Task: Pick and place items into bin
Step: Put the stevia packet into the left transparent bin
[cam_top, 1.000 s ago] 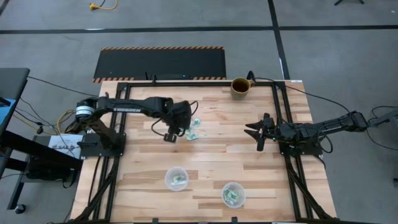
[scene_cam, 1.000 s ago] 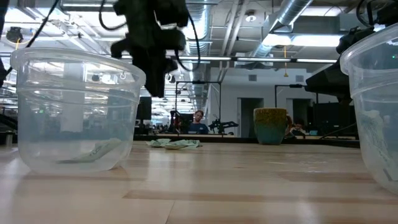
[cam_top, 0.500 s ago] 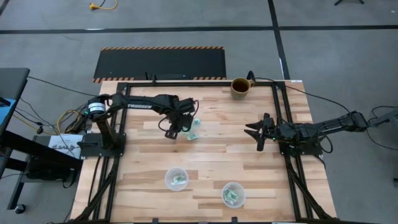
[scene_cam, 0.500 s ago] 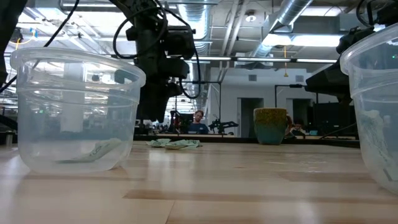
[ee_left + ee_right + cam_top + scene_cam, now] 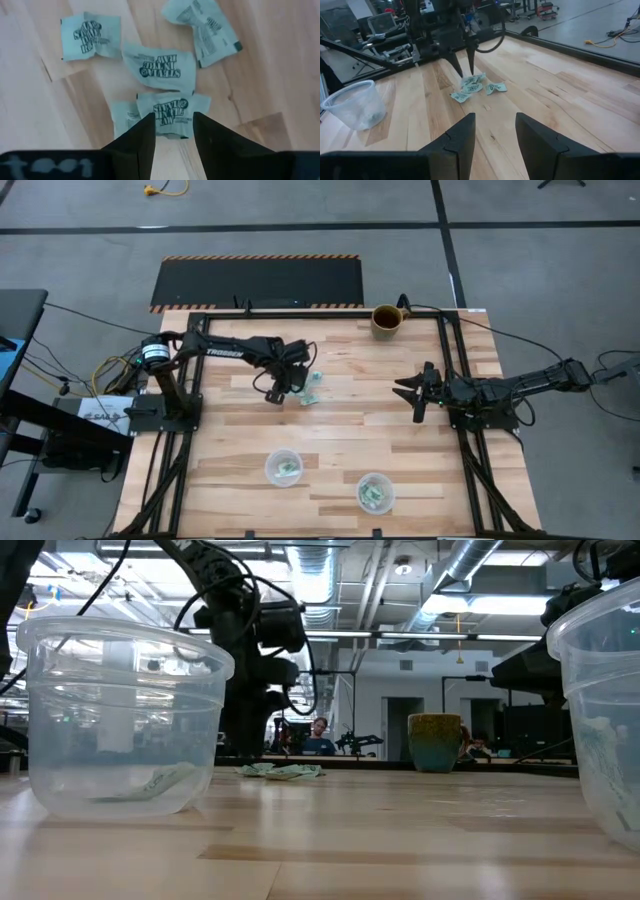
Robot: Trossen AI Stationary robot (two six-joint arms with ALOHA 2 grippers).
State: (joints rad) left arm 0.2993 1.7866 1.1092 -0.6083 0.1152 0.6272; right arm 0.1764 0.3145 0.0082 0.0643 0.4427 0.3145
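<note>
Several small mint-green packets (image 5: pixel 311 388) lie flat in a loose pile on the table's far-left part; the pile also shows in the low view (image 5: pixel 280 771). My left gripper (image 5: pixel 172 122) points down over the pile (image 5: pixel 470 85), open, its fingertips standing over the two ends of one printed packet (image 5: pixel 172 111). My right gripper (image 5: pixel 415 392) waits open above the table's right side, well away from the pile. Two clear round cups (image 5: pixel 283 468) (image 5: pixel 375 492) stand near the near edge, each with packets inside. My left gripper comes at the printed packet (image 5: pixel 170 107) from above, pointing down, with one fingertip (image 5: pixel 148 122) over each end of it. The packet lies flat on the table. Whether the tips touch it, I cannot tell.
A brown mug (image 5: pixel 386 318) stands at the table's far edge, right of centre. The black frame rails (image 5: pixel 455 370) run along both sides of the table. Bare wood lies between the pile and the cups. A person sits far off in the room (image 5: pixel 320 737).
My left gripper has come down from well above the table onto the packet pile, shifting slightly toward the far edge and the pile. The packets and cups have stayed put.
</note>
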